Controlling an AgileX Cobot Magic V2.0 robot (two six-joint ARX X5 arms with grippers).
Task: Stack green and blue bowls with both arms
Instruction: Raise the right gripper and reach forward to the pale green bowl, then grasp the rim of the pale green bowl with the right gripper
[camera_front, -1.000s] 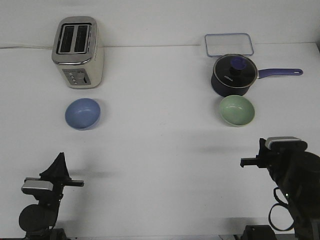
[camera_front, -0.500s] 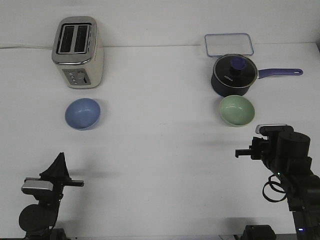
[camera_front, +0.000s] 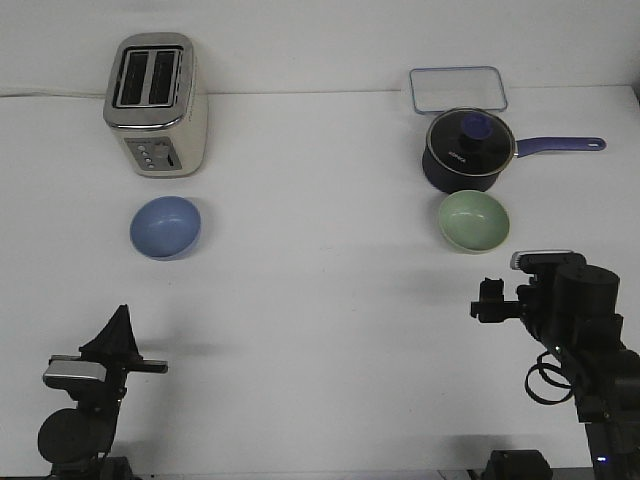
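The periwinkle blue bowl (camera_front: 165, 227) sits upright and empty on the white table at the left, in front of the toaster. The sage green bowl (camera_front: 474, 221) sits upright and empty at the right, just in front of the saucepan. My left gripper (camera_front: 118, 325) rests near the table's front left, well short of the blue bowl, and its fingers show as one black point, shut and empty. My right gripper (camera_front: 487, 299) hangs just in front of the green bowl, a little to its right. It holds nothing, and its jaws are too small and dark to read.
A silver toaster (camera_front: 155, 103) stands at the back left. A dark navy saucepan (camera_front: 468, 151) with a purple handle pointing right stands behind the green bowl. A clear rectangular container (camera_front: 457, 89) lies behind the saucepan.
My right arm has come down a little and shifted slightly left, and its gripper now points left. The left arm and both bowls have not moved.
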